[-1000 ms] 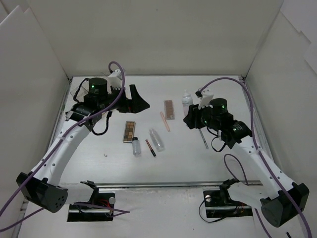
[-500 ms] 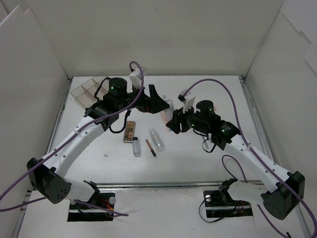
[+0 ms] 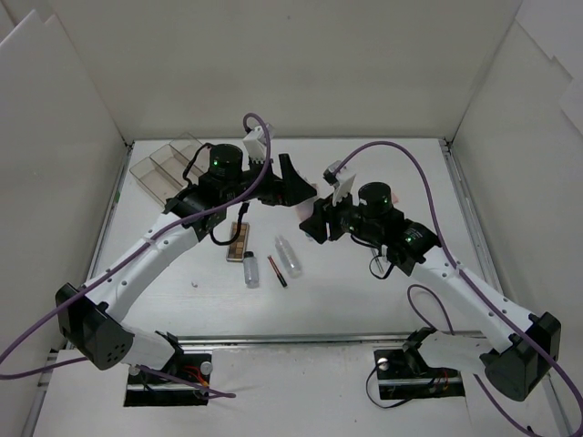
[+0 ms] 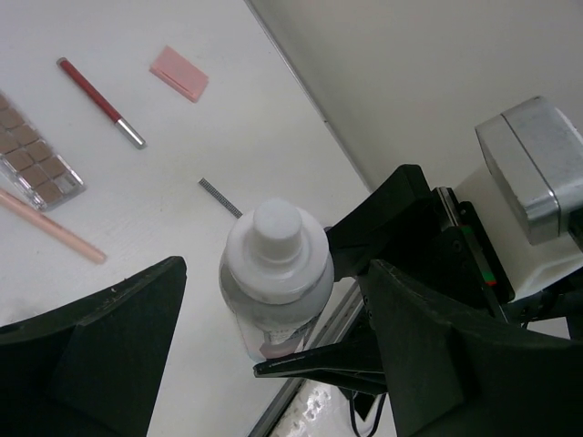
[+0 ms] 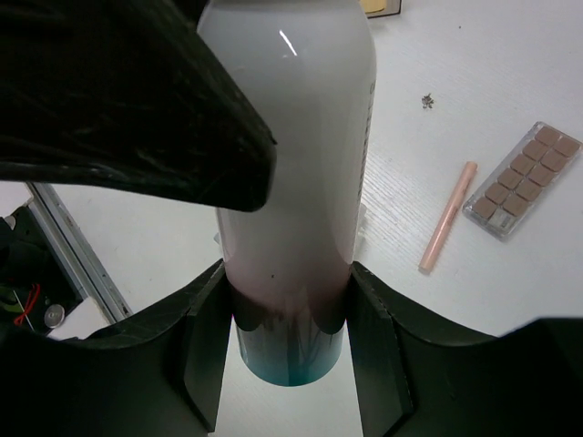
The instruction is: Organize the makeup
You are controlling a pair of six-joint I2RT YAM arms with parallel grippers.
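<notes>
Handover hazard: the white-pink-teal bottle (image 5: 290, 146), mid-frame in the overhead view, is pinched near its base by the right end effector (image 5: 291, 350) while the left end effector (image 4: 273, 300) stands spread about its cap; premature release or off-centre closure would likely drop it onto the worktop (image 3: 364, 291).

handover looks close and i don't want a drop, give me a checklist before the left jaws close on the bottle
1. right jaws clamped on the white bottle with pink and teal base: ok
2. bottle's white cap on: ok
3. left jaws straddle the bottle, one on each side: ok
4. left jaws touching the bottle: not ok, gaps show in the left wrist view
5. clear compartmented plastic box in plain view, far left: ok
</notes>
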